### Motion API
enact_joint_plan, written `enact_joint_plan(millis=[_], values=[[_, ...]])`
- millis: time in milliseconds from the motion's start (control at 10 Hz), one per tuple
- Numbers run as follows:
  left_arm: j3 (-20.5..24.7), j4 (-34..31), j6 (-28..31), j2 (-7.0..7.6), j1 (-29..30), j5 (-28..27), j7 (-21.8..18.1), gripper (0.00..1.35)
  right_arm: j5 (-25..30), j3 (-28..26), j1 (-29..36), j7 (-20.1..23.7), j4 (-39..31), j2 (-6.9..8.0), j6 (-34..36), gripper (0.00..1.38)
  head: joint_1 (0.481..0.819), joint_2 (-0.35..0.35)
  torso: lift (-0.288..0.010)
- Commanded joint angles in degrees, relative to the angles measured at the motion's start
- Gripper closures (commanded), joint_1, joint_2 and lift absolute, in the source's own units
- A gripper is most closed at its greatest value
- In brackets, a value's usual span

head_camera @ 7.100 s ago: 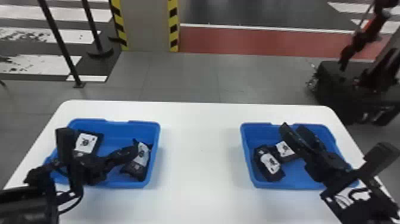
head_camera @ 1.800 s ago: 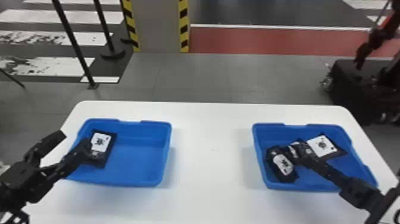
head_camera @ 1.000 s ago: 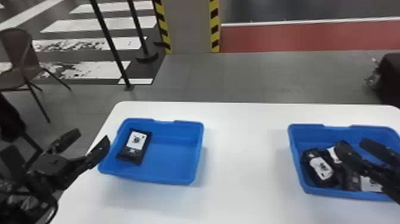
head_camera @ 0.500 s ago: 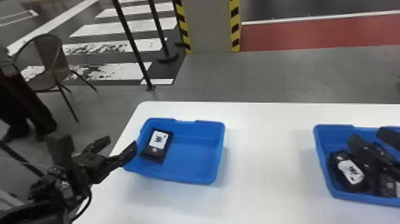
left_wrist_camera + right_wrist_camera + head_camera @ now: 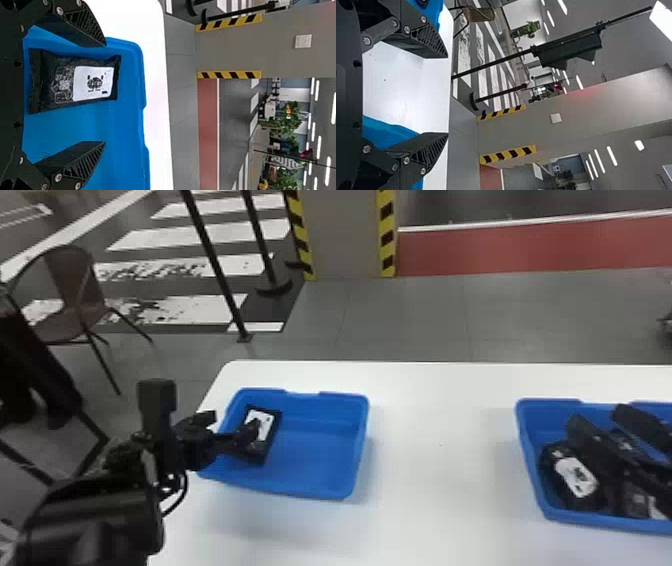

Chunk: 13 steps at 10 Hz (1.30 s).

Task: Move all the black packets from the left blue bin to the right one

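I have my left gripper [image 5: 232,424] at the left bin [image 5: 320,494], its fingers wide apart and nothing held in them. Between those fingers, in the left wrist view, I see the packet [image 5: 85,85] lying flat on the bin floor, its white label face up, closer to one finger than to the other; whether either finger touches it I can't tell. Past the packet, away from that gripper's arm, the rest of the bin floor is bare blue.

Well apart from it, across the white table [image 5: 440,460], my right gripper [image 5: 597,417] sits over the right bin [image 5: 532,470], fingers partly open, with nothing between them in the right wrist view. Just beside and partly under it is a packet with a white label [image 5: 575,477], and close against that lie more dark packets [image 5: 637,500], half covered by the gripper, so I can't count them. Farther out, beyond the table, I see a chair [image 5: 80,300], two thin posts and a pillar [image 5: 342,235] edged in yellow and black stripes
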Motion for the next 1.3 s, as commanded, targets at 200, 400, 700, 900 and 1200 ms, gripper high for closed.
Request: enact_joint_plan(millis=[200,400,700,900,1200], values=[[-4.0,0.8,6.6,-0.52,-2.7,-3.8,2.8,0.16,-1.0,0.1,0.0,0.6,0.6,-0.26,0.1,0.36,0.695,0.207,-0.110],[-5.3,0.8,9.4,-0.87,-3.5,-5.7,4.9,0.16,-1.5,0.1,0.0,0.9,0.9,-0.35,0.4,0.36,0.695,0.200,-0.110],[-5.6,4.6,11.5,-1.05,-6.4,-9.8,6.0,0.16,-2.0,0.1,-0.2,1.3,1.6,-0.35,0.5,0.36,0.695,0.210,-0.110],[-6.1,9.8,11.9,-0.61,-9.4,-11.7,6.1,0.16,-2.2,0.1,-0.2,1.6,1.9,-0.44,0.5,0.36,0.695,0.217,-0.110],[-8.5,14.6,12.0,0.27,-13.0,-11.7,6.2,0.17,-2.3,0.1,-0.5,1.6,2.1,-0.44,0.5,0.36,0.695,0.214,-0.110]])
